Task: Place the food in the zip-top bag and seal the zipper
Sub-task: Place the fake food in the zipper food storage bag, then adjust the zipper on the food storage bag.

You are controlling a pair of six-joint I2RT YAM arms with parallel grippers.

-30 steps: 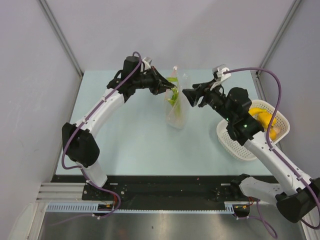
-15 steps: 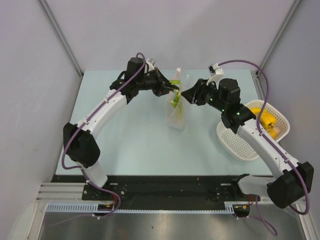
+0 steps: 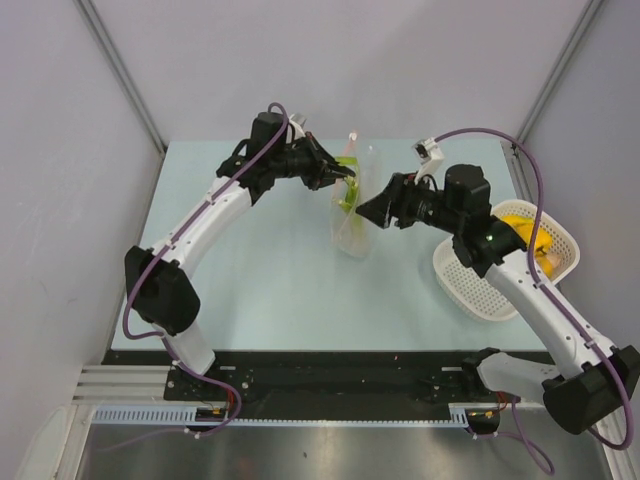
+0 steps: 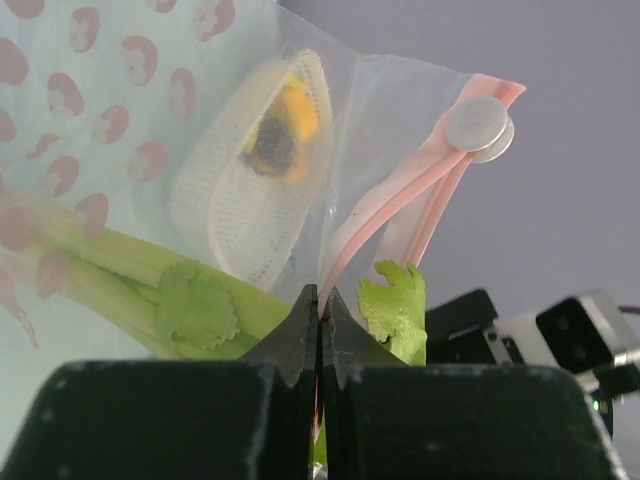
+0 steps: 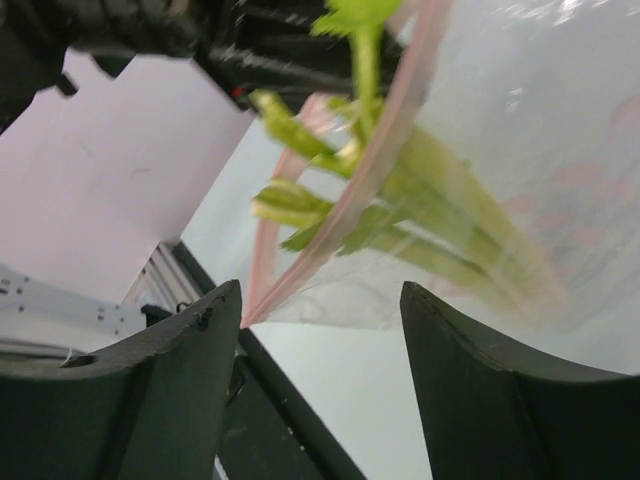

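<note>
The clear zip-top bag (image 3: 352,222) stands upright mid-table with the pale green celery (image 3: 346,197) inside, its leafy tips poking out of the mouth. My left gripper (image 3: 345,176) is shut on the bag's pink zipper (image 4: 400,185) edge, holding it up; the left wrist view shows its jaws (image 4: 320,295) pinched on the strip with celery stalks (image 4: 120,270) beside them. My right gripper (image 3: 366,212) is open and empty, just right of the bag. In the right wrist view its fingers (image 5: 320,288) straddle the bag's side below the zipper (image 5: 390,150) and celery (image 5: 450,200).
A white perforated basket (image 3: 470,285) sits at the right, partly under my right arm, with the yellow banana (image 3: 523,232) in it. It shows through the bag in the left wrist view (image 4: 230,210). Grey walls enclose the table.
My right gripper has swung down and toward the near side, from level with the bag's mouth to its right side. My left gripper keeps its hold, barely moved.
</note>
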